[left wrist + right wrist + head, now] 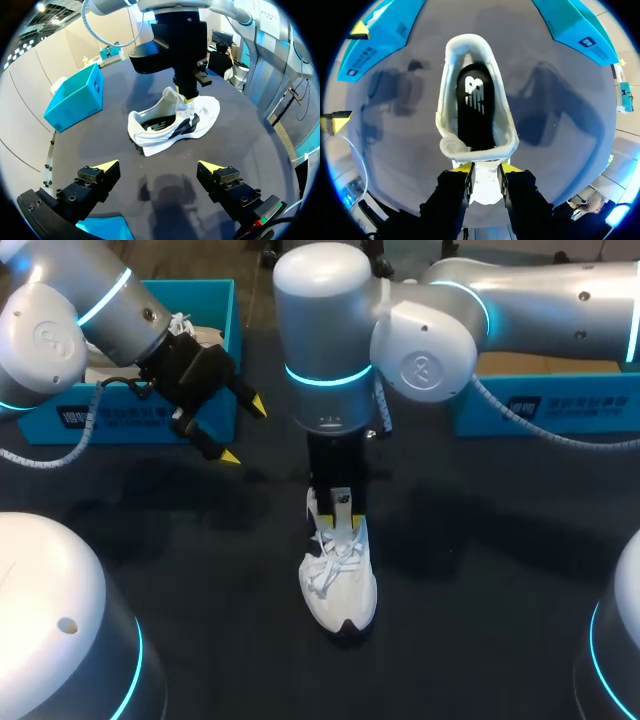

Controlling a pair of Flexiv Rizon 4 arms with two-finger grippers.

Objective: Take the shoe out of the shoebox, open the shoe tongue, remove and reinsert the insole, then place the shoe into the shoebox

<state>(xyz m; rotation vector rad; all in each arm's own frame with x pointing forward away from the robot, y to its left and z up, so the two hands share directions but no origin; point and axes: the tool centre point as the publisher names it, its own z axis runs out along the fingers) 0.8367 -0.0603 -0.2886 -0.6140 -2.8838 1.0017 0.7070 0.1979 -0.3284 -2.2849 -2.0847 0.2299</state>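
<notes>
White sneaker (pixel 340 580) stands upright at the centre of the tabletop (pixel 480 570), toe toward 6 o'clock in the head view. Black insole (pixel 475 107) is seated inside. Right gripper (pixel 485 170) stands over the sneaker's 12 o'clock end, fingers narrow, clamped on the tongue (pixel 485 186). Left gripper (pixel 242 432) hangs at the sneaker's 10 o'clock, spread wide, holding nothing, in front of a blue shoebox (pixel 215 310). Second blue shoebox (pixel 540 410) lies at 2 o'clock.

Soft white shoe (pixel 338 580) on a dull, dark bench (pixel 500 550).
The upper looks like woven cloth with smoother panels and flat cord laces (pixel 335 565). The tongue (pixel 485 182) is padded and the insole (pixel 475 107) matt black. The shoebox (pixel 215 315) is matt blue card. The right arm (pixel 540 295) has a glossy silver shell, and the left gripper (pixel 159 166) is matt black with plain yellow tips.
</notes>
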